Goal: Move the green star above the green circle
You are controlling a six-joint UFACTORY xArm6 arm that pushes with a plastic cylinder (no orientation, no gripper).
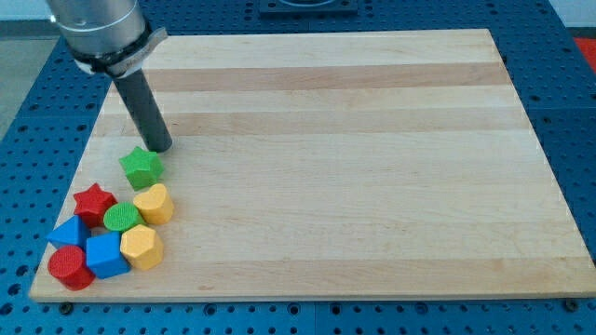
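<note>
Crowding the green circle (121, 218): red star (94, 202), yellow blocks (154, 203).

Eight blocks: two green (141, 167), two red (94, 203), two yellow (154, 203), two blue (106, 255).

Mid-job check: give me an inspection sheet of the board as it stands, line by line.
Surface: wooden board, flat and light-coloured.
Job's things: green star lies toward the view's top from the green circle, slightly right of it, with a small gap between them.
Clutter: red star, two yellow blocks, two blue blocks and a red cylinder, bunched around the green circle at the view's bottom left.
Pincer: none fitted; my tip sits just above and right of the green star.
Cables: nothing seen.
Surroundings: blue perforated table.
</note>
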